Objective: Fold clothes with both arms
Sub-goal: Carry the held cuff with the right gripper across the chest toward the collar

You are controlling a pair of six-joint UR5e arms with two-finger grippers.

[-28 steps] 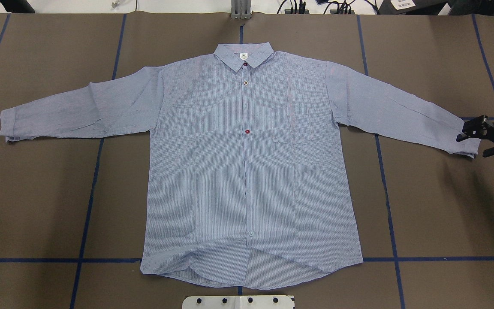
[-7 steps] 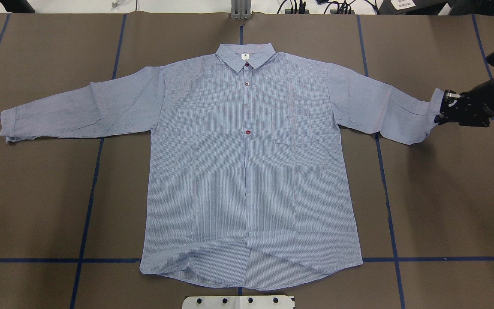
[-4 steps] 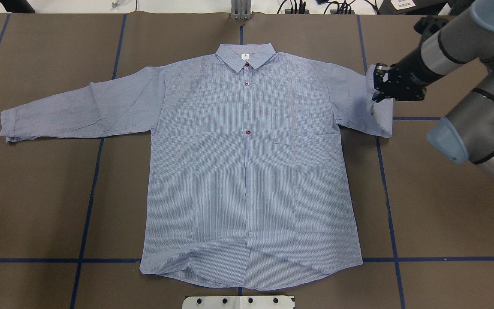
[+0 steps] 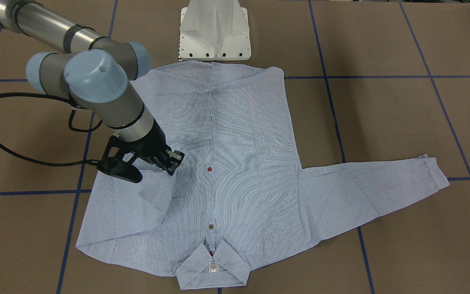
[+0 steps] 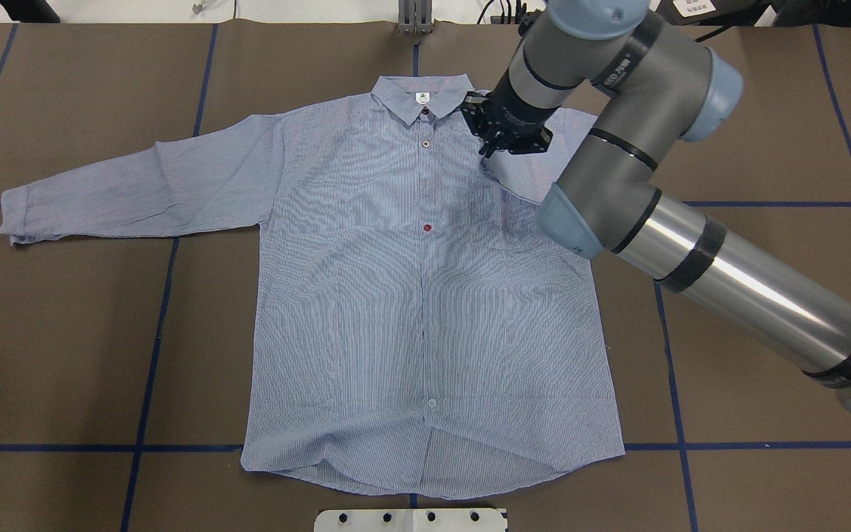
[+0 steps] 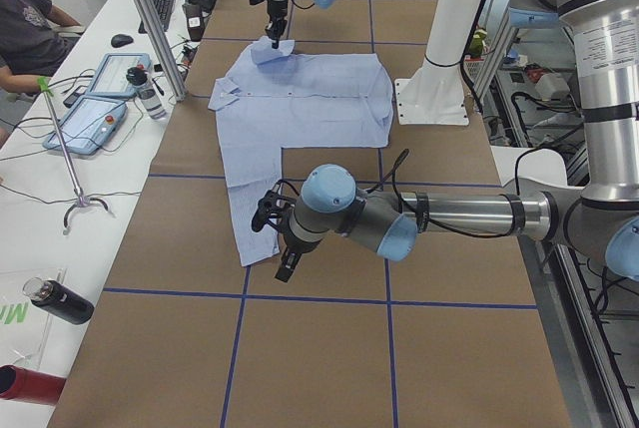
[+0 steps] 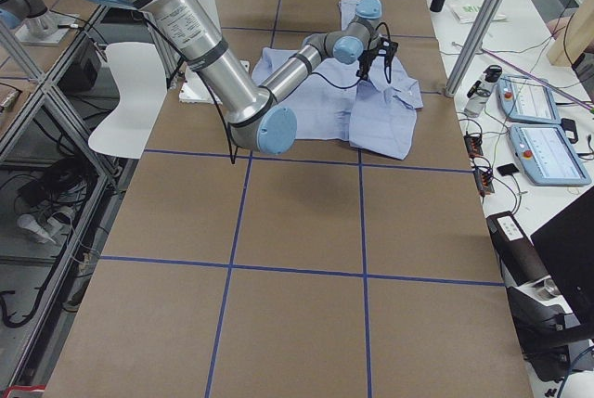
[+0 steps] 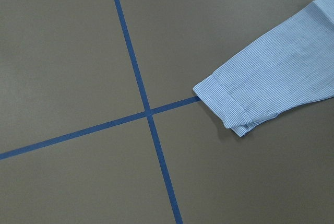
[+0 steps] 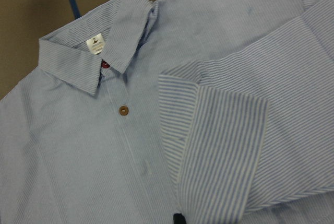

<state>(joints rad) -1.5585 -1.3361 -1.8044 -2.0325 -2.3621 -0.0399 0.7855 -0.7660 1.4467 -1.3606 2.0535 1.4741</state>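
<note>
The light-blue striped shirt (image 5: 396,295) lies flat and face up on the brown table, collar at the far side. My right gripper (image 5: 488,144) is shut on the right sleeve's cuff (image 4: 153,190) and holds it just above the chest, beside the collar (image 5: 422,96), so that sleeve is folded over the body. The right wrist view shows the cuff (image 9: 219,145) close up with the collar label (image 9: 94,42). The left sleeve lies stretched out, and its cuff (image 5: 15,218) rests on the table. My left gripper (image 6: 278,248) hovers by that cuff (image 8: 224,104); I cannot tell whether it is open or shut.
The white pedestal base (image 4: 214,32) stands at the shirt's hem. Blue tape lines (image 5: 152,355) grid the table. A side desk with tablets (image 6: 100,89), a bottle (image 6: 60,300) and a seated person (image 6: 25,29) lies beyond the far edge.
My right gripper closed on the right cuff at the far right, then carried it up and left across the shirt to beside the collar. The sleeve is now folded over the chest.
</note>
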